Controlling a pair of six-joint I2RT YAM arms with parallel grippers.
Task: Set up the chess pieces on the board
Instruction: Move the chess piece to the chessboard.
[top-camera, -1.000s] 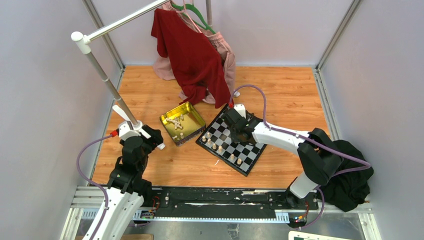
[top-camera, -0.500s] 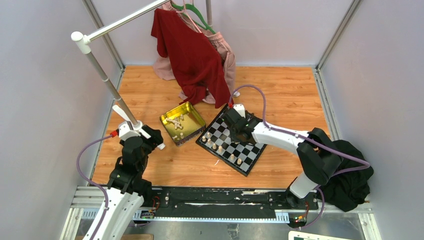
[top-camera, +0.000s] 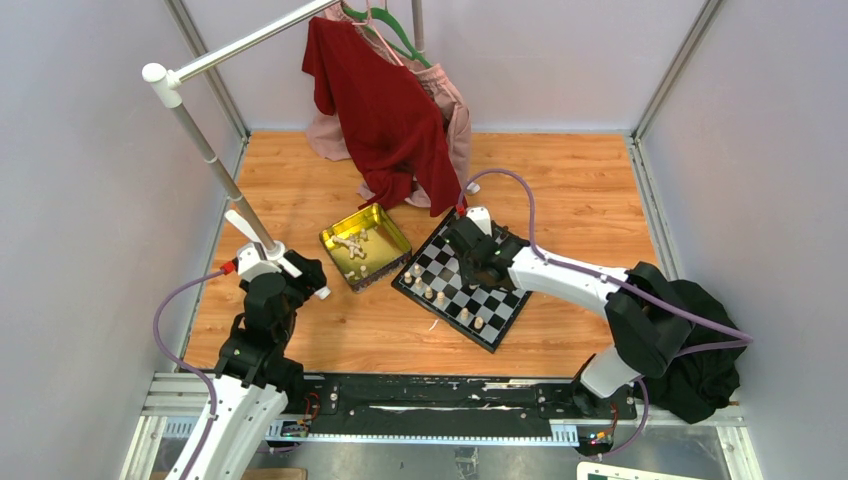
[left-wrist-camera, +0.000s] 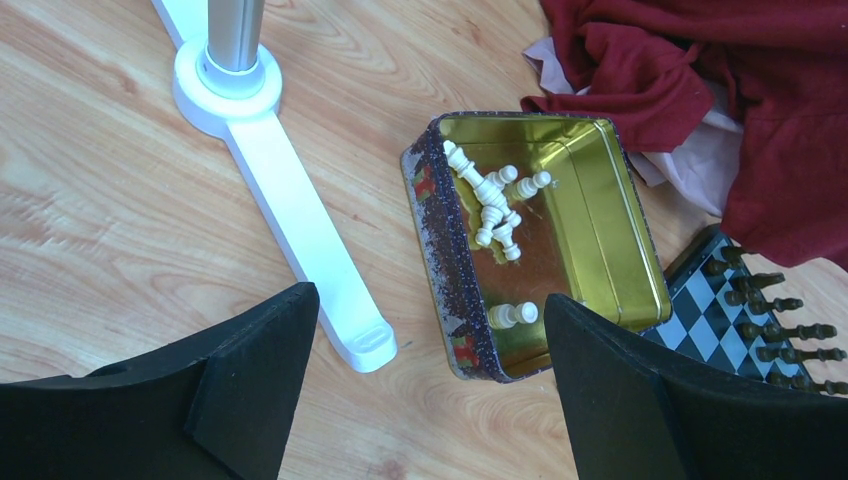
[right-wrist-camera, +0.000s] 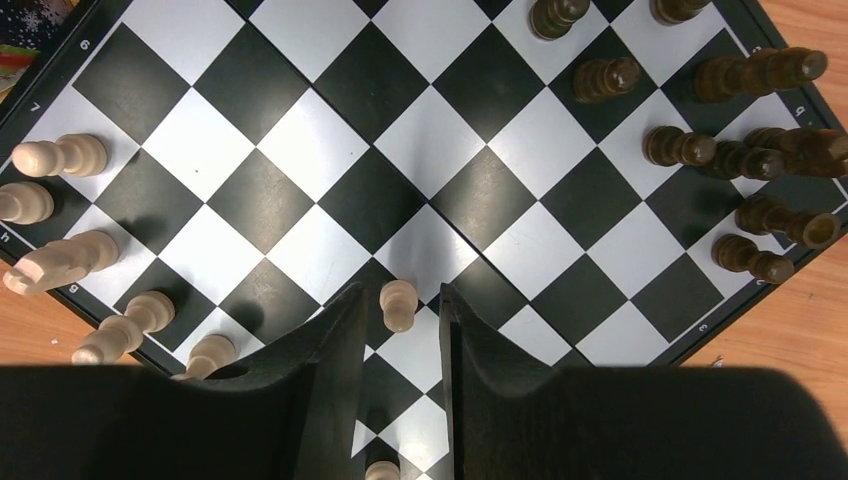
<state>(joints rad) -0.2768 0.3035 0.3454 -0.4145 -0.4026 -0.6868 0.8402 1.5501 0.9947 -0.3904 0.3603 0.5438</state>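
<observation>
The right gripper (right-wrist-camera: 400, 295) is straddling a light pawn (right-wrist-camera: 399, 305) standing at the chessboard's (right-wrist-camera: 372, 200) lower centre, jaws narrowly parted, apparently releasing it. Next comes fetching another piece from the gold tin (left-wrist-camera: 440, 250), where the wide-open left gripper (left-wrist-camera: 430, 305) is hovering.

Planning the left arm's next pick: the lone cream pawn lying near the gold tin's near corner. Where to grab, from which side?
Take the lone cream pawn at its narrow waist, straight from above: the walls of the shiny gold square tin block sideways approaches. It lies flat, clear of the tangled cream pieces. Probably turn the open left gripper to close across it, not end to end.
</observation>
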